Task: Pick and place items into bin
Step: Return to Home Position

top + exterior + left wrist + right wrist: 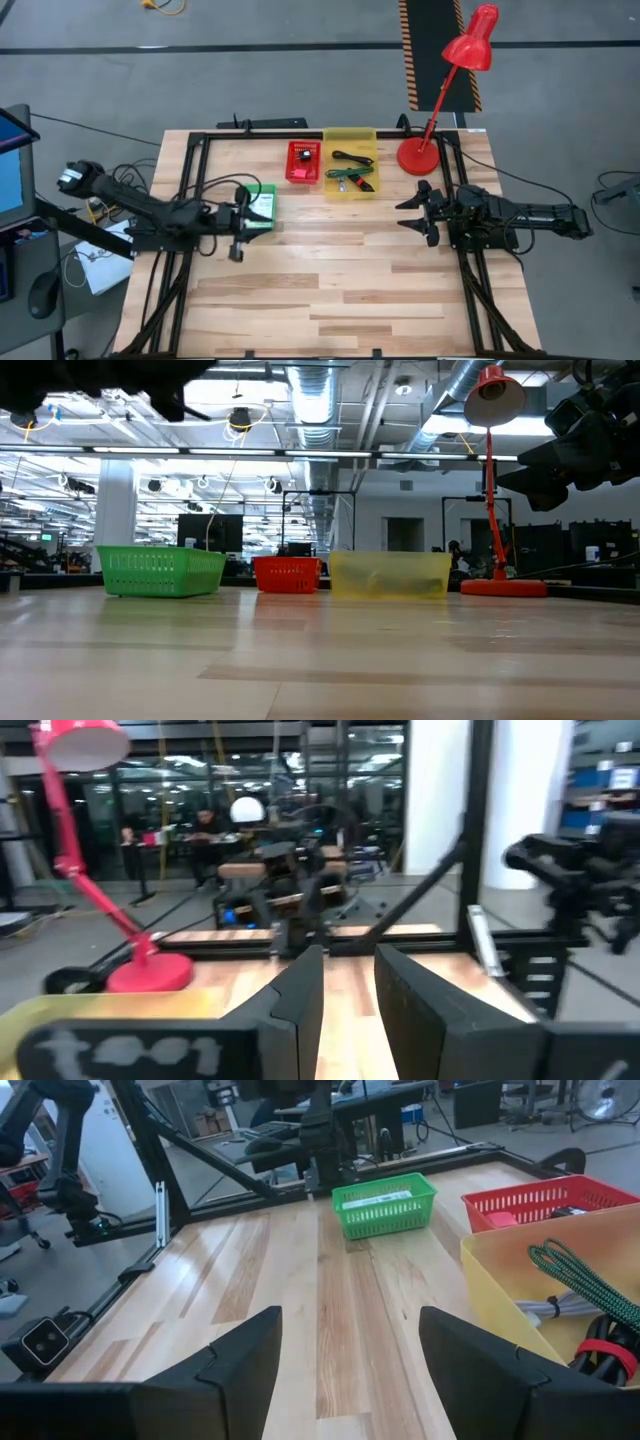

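Note:
Three small bins stand on the table's far half: a green one [262, 208] [385, 1204] with a white flat item inside, a red one [303, 162] with a small dark piece, and a yellow one [350, 163] [540, 1295]. The yellow bin holds a black cable [352, 158], a green cord [585, 1285] and small pieces. My left gripper [240, 222] [350, 982] hovers over the near edge of the green bin, its fingers a narrow gap apart and empty. My right gripper [405, 213] [350, 1350] hovers right of the table's middle, partly open and empty.
A red desk lamp [430, 140] stands at the far right corner beside the yellow bin. A black frame [190, 190] runs along the table's left, right and far edges. Bare wood [330, 280] stretches across the near half.

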`<action>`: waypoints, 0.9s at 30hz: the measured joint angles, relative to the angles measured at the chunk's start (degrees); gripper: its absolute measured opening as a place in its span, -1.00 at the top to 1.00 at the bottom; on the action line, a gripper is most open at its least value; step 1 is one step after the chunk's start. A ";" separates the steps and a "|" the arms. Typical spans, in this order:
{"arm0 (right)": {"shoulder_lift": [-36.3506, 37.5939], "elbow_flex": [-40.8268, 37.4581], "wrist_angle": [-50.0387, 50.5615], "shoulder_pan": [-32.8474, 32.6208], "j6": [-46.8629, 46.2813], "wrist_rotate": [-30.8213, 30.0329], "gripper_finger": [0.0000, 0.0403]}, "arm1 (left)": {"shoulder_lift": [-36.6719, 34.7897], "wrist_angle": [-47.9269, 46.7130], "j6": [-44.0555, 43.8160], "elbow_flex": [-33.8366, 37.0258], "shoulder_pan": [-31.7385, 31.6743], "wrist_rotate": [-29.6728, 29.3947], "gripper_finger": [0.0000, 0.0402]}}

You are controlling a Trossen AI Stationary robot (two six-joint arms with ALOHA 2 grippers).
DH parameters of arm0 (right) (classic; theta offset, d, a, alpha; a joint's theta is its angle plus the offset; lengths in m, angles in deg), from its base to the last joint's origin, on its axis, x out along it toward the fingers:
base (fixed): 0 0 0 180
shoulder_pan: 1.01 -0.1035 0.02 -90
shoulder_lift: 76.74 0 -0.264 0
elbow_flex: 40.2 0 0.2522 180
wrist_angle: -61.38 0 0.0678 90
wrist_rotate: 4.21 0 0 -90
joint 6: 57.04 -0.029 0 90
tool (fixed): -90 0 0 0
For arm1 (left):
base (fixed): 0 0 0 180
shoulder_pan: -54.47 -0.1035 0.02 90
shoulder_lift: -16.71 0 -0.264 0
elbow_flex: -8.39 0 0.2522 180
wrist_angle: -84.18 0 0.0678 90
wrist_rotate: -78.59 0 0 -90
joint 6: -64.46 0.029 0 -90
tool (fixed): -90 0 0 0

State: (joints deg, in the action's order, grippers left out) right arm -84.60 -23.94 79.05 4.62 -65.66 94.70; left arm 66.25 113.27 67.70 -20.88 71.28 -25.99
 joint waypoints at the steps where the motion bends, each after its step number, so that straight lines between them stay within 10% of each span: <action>1: 0.00 0.00 -0.01 0.00 0.00 0.00 -0.15 | 0.50 0.31 -0.06 0.00 -1.45 0.71 0.59; 11: 0.00 0.00 0.00 -0.01 0.00 0.00 -0.15 | -4.12 -4.92 0.71 0.06 -9.16 1.28 0.59; 27: 0.02 0.00 -0.01 0.00 0.00 0.00 -0.15 | -35.97 -15.55 -3.69 14.78 -9.96 0.18 0.59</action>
State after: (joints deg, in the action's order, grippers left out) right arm -84.57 -23.94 79.04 4.62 -65.66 94.70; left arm 30.28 97.72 64.02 -6.11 61.32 -25.81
